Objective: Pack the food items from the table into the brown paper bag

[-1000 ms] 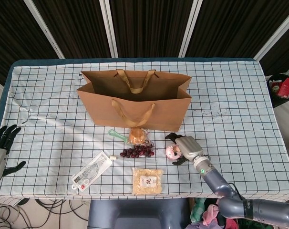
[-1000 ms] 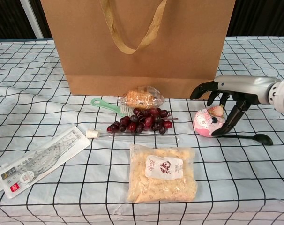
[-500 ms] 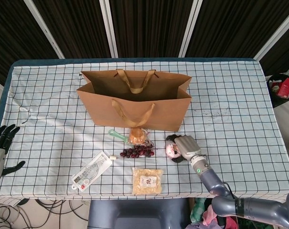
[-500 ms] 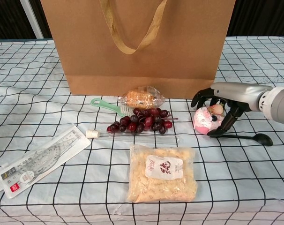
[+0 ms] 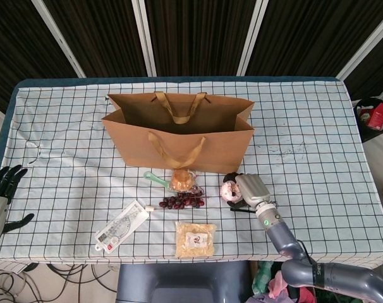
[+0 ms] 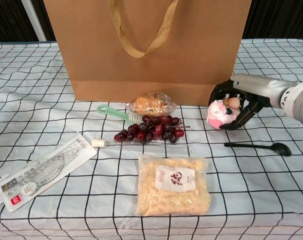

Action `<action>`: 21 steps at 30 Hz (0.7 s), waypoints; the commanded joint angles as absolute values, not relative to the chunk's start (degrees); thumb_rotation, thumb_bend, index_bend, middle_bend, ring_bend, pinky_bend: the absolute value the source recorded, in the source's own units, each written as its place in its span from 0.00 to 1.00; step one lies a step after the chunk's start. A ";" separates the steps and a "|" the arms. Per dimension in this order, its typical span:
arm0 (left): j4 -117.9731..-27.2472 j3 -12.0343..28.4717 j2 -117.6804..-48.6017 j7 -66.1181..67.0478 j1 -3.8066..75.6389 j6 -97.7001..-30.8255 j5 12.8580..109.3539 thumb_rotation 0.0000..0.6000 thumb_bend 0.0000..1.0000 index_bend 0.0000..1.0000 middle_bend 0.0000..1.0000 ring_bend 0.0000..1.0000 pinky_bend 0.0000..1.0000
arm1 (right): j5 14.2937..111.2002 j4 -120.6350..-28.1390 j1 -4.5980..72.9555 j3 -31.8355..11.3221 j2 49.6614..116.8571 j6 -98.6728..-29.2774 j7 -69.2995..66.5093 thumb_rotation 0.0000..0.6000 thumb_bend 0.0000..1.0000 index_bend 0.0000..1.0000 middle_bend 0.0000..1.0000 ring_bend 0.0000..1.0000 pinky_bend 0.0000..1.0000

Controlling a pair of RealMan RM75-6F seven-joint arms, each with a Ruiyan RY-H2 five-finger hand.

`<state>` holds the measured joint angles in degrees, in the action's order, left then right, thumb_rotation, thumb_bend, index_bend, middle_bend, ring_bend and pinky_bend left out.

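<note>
Right hand [image 6: 237, 102] grips pink donut [image 6: 221, 114], just right of brown paper bag [image 6: 146, 47]. Labels unreadable.

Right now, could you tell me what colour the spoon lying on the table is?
Black; the spoon shows best in the chest view.

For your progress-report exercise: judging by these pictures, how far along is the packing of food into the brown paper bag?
Barely begun: no food shows inside the brown paper bag, as far as its open top reveals.
In hand: the right robot hand grips the pink donut beside the bag.
Left: the grapes, the wrapped bread and the packet of noodles lie on the table. The left robot hand holds nothing.
</note>
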<state>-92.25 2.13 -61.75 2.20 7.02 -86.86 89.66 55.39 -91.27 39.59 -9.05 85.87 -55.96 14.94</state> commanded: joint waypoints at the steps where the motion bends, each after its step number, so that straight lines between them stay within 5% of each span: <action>1: -92.27 2.10 -61.70 2.03 7.08 -86.61 89.54 1.00 0.09 0.09 0.05 0.00 0.00 | 56.98 -93.29 37.04 -11.36 83.78 -59.44 10.24 1.00 0.36 0.47 0.46 0.50 0.41; 5: -92.33 2.23 -61.64 2.05 7.10 -86.44 89.18 1.00 0.09 0.09 0.05 0.00 0.00 | 57.66 -96.16 34.18 -13.18 80.69 -65.46 9.34 1.00 0.36 0.47 0.46 0.50 0.41; 14: -92.71 2.06 -61.49 1.82 6.75 -87.15 89.73 1.00 0.09 0.09 0.05 0.00 0.00 | 51.86 -96.89 29.85 -24.37 78.13 -84.75 13.50 1.00 0.39 0.49 0.46 0.50 0.41; 21: -93.06 1.71 -61.21 1.56 6.58 -87.22 90.20 1.00 0.09 0.09 0.05 0.00 0.00 | 53.36 -94.99 32.75 -32.38 76.93 -87.09 11.51 1.00 0.39 0.50 0.45 0.50 0.41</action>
<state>-93.01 1.76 -61.26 1.61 6.61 -87.16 90.14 52.78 -96.09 31.55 -30.45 77.57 -86.57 12.26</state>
